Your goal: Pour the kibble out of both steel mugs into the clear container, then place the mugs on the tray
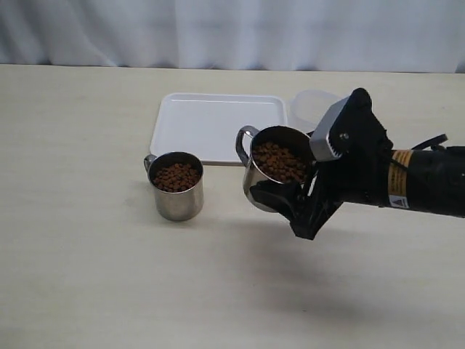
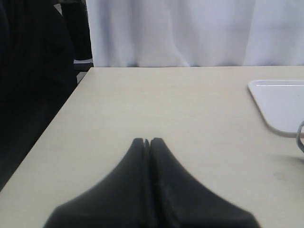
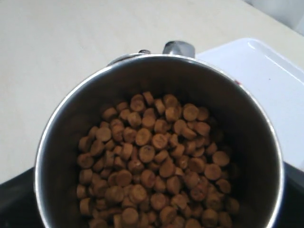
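- Steel mug [image 1: 256, 180] of kibble [image 1: 280, 161] hung tilted off table [image 1: 109, 276], clamped in right gripper [image 1: 285, 198], near tray [image 1: 211, 120]
- Second mug [image 1: 176, 200] stood upright at its left
- Left gripper [image 2: 148, 142] hovered pressed together over table

The right arm [image 1: 429, 182], black with a yellow label band, reaches in from the right of the exterior view and angles down toward the left. A grey housing [image 1: 330, 134] sits on top of its wrist. The right tool [image 1: 285, 198] has its black fingers [image 1: 270, 195] clamped around the lower wall of a steel mug [image 1: 272, 171], holding it tilted and raised. The left tool [image 2: 148, 141] shows only in its own wrist view. Its two dark fingers [image 2: 164, 171] are pressed flat together with nothing between them.
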`<state>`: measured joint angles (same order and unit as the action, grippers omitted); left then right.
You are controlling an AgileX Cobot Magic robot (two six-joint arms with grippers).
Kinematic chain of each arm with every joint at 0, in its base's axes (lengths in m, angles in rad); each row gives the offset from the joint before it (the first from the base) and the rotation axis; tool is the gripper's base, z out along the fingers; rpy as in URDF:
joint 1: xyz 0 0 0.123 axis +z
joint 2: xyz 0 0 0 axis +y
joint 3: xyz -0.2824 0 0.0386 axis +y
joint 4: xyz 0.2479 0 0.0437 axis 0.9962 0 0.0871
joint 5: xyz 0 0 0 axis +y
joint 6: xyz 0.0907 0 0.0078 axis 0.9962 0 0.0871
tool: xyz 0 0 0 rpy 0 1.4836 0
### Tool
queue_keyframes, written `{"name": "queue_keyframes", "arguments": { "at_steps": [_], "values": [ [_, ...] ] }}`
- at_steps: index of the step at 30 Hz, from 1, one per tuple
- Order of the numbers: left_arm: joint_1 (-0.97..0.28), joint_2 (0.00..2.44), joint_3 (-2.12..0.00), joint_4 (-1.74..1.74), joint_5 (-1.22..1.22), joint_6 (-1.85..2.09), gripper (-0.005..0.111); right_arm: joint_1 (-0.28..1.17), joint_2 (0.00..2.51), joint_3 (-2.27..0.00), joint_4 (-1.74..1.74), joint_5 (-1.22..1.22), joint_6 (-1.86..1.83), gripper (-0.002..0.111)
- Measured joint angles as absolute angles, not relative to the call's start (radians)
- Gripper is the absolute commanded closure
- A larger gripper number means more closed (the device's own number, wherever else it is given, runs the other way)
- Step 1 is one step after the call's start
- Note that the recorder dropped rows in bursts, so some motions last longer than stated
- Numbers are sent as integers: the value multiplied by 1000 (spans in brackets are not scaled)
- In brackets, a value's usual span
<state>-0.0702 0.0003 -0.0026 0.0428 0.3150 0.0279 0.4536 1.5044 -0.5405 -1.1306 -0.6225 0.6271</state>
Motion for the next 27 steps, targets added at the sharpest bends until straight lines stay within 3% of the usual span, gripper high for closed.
{"name": "queue_keyframes", "arguments": {
  "at_steps": [11,27],
  "values": [
    [-70,0,-3,43,315,30,107,454,1320,-541,-1174,-576,701,104],
    [-70,0,-3,43,315,30,107,454,1177,-559,-1150,-258,713,104]
  ]
}}
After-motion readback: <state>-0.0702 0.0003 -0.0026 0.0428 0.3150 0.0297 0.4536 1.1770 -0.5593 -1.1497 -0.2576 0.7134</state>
